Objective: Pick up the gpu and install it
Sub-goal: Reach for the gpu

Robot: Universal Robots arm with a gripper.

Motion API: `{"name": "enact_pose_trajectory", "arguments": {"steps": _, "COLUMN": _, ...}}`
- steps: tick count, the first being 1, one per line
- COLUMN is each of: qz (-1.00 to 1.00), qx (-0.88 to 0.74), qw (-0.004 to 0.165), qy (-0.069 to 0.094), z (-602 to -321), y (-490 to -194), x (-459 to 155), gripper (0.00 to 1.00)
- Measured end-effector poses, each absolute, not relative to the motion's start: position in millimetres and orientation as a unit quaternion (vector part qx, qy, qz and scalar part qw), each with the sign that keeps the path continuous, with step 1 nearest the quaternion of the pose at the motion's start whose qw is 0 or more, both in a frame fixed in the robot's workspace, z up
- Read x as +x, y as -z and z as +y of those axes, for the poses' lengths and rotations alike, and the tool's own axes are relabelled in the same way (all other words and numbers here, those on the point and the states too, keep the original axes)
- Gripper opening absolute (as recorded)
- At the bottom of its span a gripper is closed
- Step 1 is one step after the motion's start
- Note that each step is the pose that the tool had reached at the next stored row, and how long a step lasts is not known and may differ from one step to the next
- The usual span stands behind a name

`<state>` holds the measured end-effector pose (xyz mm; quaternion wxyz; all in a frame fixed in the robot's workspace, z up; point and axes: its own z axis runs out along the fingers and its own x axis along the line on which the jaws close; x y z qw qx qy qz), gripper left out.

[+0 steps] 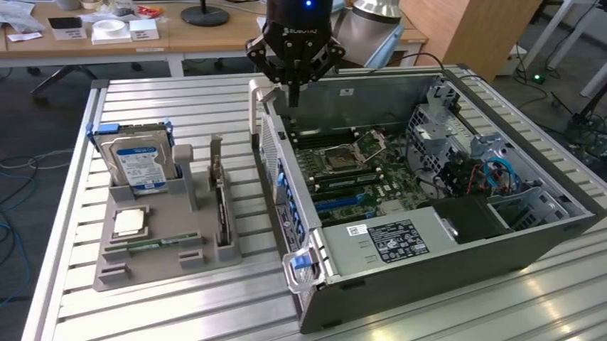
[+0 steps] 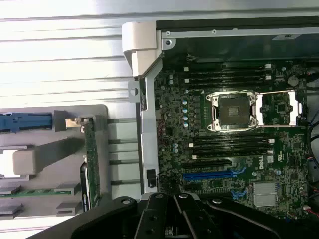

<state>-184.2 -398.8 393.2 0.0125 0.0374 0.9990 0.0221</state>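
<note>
Gripper [image 1: 294,94] fingers closed, empty, over PC case [image 1: 417,252] rear edge. Gpu [image 1: 223,206] still upright in gray holder [image 1: 152,268]; pick & install not done.

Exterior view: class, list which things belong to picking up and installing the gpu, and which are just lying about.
Belong to the job: gpu, upright in the grey holder; open computer case; hand, shut, over the case's edge.

Just lying about: hard drive; processor; memory stick, all in the same holder.
</note>
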Motion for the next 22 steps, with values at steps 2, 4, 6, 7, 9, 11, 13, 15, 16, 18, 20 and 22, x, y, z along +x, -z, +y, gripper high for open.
{"name": "enact_pose_trajectory", "arguments": {"steps": 2, "qz": 0.999, "qx": 0.037, "qw": 0.013, "qy": -0.022, "z": -398.9, "y": -393.0, "x": -187.5, "gripper": 0.11}}
{"name": "enact_pose_trajectory", "arguments": {"steps": 4, "qz": 0.999, "qx": 0.037, "qw": 0.012, "qy": -0.022, "z": -398.9, "y": -393.0, "x": -191.1, "gripper": 0.11}}
{"name": "enact_pose_trajectory", "arguments": {"steps": 6, "qz": 0.999, "qx": 0.037, "qw": 0.012, "qy": -0.022, "z": -398.9, "y": -392.9, "x": -194.6, "gripper": 0.11}}
{"name": "enact_pose_trajectory", "arguments": {"steps": 7, "qz": 0.999, "qx": 0.037, "qw": 0.012, "qy": -0.022, "z": -398.8, "y": -392.9, "x": -196.4, "gripper": 0.11}}
{"name": "enact_pose_trajectory", "arguments": {"steps": 9, "qz": 0.999, "qx": 0.037, "qw": 0.012, "qy": -0.022, "z": -398.8, "y": -392.8, "x": -199.7, "gripper": 0.11}}
{"name": "enact_pose_trajectory", "arguments": {"steps": 11, "qz": 0.999, "qx": 0.037, "qw": 0.012, "qy": -0.022, "z": -398.8, "y": -392.8, "x": -202.9, "gripper": 0.11}}
{"name": "enact_pose_trajectory", "arguments": {"steps": 13, "qz": 0.999, "qx": 0.037, "qw": 0.012, "qy": -0.022, "z": -398.9, "y": -392.7, "x": -205.6, "gripper": 0.11}}
{"name": "enact_pose_trajectory", "arguments": {"steps": 15, "qz": 0.999, "qx": 0.037, "qw": 0.013, "qy": -0.022, "z": -398.9, "y": -392.7, "x": -208.0, "gripper": 0.11}}
{"name": "enact_pose_trajectory", "arguments": {"steps": 16, "qz": 0.999, "qx": 0.037, "qw": 0.013, "qy": -0.022, "z": -398.9, "y": -392.7, "x": -209.2, "gripper": 0.11}}
{"name": "enact_pose_trajectory", "arguments": {"steps": 18, "qz": 0.999, "qx": 0.037, "qw": 0.012, "qy": -0.022, "z": -398.8, "y": -392.7, "x": -212.0, "gripper": 0.11}}
{"name": "enact_pose_trajectory", "arguments": {"steps": 20, "qz": 0.999, "qx": 0.037, "qw": 0.012, "qy": -0.022, "z": -398.8, "y": -392.6, "x": -215.1, "gripper": 0.11}}
{"name": "enact_pose_trajectory", "arguments": {"steps": 22, "qz": 0.999, "qx": 0.037, "qw": 0.012, "qy": -0.022, "z": -398.8, "y": -392.6, "x": -218.0, "gripper": 0.11}}
